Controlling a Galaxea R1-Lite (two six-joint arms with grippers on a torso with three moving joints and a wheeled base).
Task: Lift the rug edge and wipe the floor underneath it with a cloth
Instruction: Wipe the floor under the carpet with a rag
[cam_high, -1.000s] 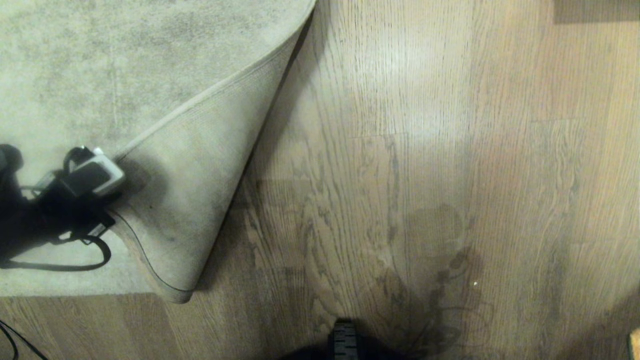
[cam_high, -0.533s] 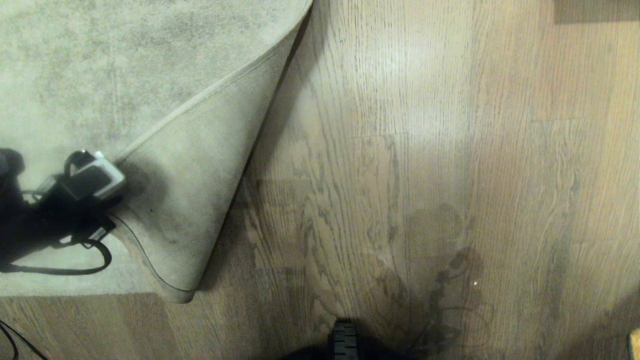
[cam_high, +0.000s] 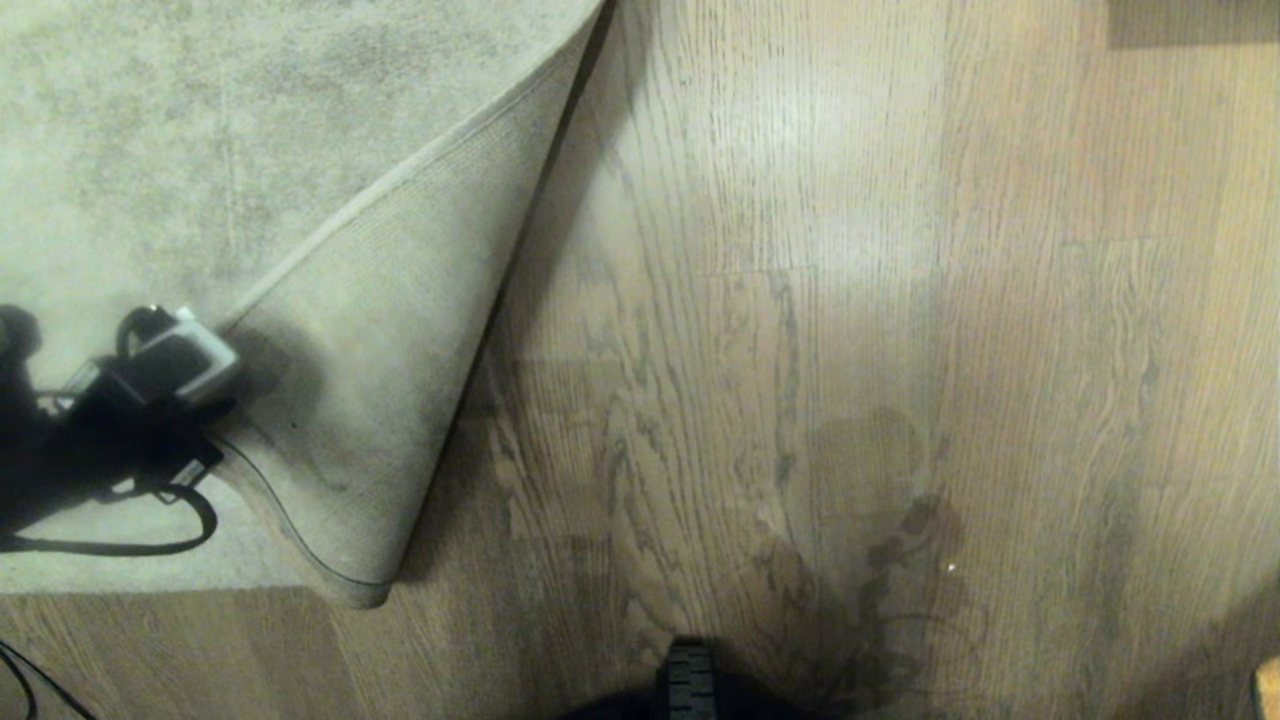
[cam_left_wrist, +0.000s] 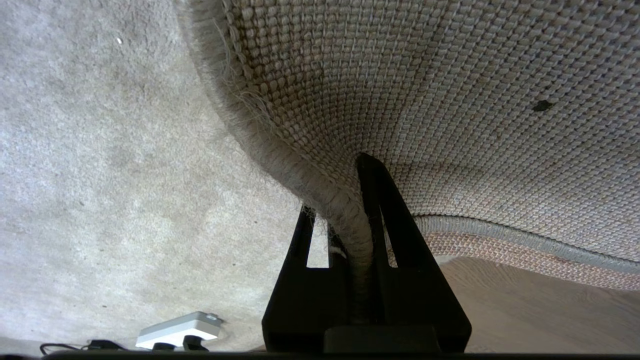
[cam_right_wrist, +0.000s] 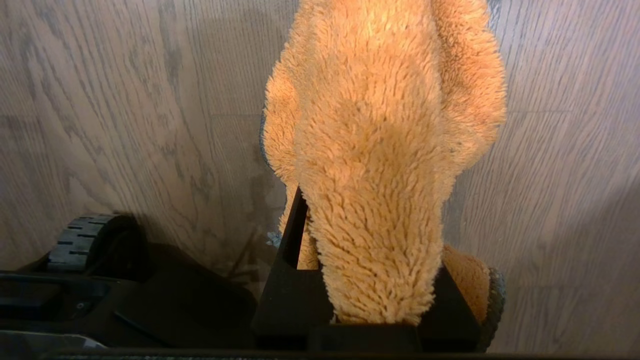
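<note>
1. Left gripper (cam_left_wrist: 345, 220) is clenched on the rug edge (cam_left_wrist: 350, 225): in the left wrist view the bound border is being pinched between the two dark fingers, one on the pile side, one on the woven backing.
2. Right gripper (cam_right_wrist: 367, 240), outside the head view, is being kept closed on the cloth (cam_right_wrist: 380, 150), which is hanging over the floor (cam_right_wrist: 125, 100) beside the robot's base.
3. The cloth is being judged light, soft and fluffy; it is bunched in the jaws, so it is likely to flatten under pressure and drag easily over smooth planks.
4. Further out, in the head view, the left gripper (cam_high: 215, 420) is holding the rug corner folded back over the rug's own top, so the paler backing (cam_high: 380, 350) is being shown.
5. The rug is being judged heavy as a whole yet pliable: it is bending in a smooth curl, not creasing. The thick border is the best place to be gripped, since the pile alone could slip.
6. Beyond the fold, the bared floor (cam_high: 760, 300) is being left exposed for wiping.
</note>
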